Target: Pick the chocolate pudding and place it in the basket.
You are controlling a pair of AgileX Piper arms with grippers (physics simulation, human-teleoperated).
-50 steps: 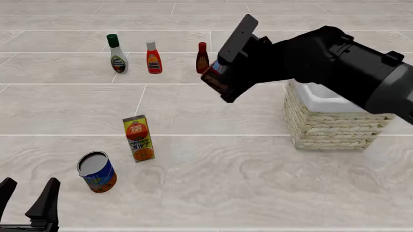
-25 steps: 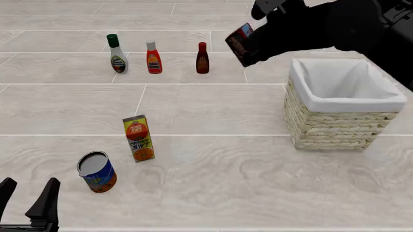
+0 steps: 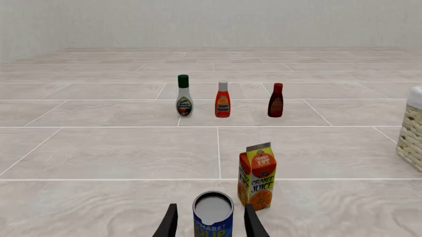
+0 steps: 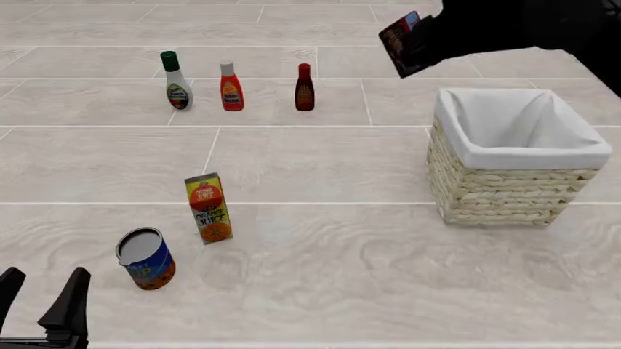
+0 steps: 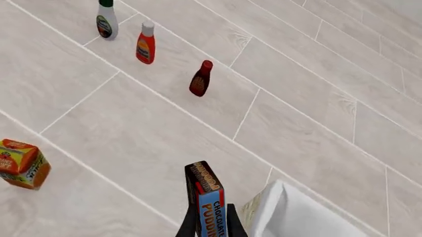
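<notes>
The chocolate pudding (image 4: pixel 400 42), a dark brown box with red edging, hangs high above the table, up and to the left of the basket (image 4: pixel 505 190). My right gripper (image 4: pixel 415 38) is shut on it. In the right wrist view the pudding (image 5: pixel 207 196) shows its blue face, held between the fingers (image 5: pixel 187 226). The basket's white liner (image 5: pixel 290 213) lies just beside and below the box. My left gripper (image 4: pixel 45 276) stands open at the near left edge, and in the left wrist view it (image 3: pixel 211 208) has the soup can just ahead of it.
A soup can (image 4: pixel 145 259) and an orange juice carton (image 4: pixel 209 207) stand at the near left. Three bottles stand in a row at the back: a white dressing bottle (image 4: pixel 177 81), a red bottle (image 4: pixel 231 86) and a dark sauce bottle (image 4: pixel 305 88).
My right arm has carried the pudding upward and to the right, from near the dark sauce bottle to high beside the basket's far left. The left gripper has stayed still.
</notes>
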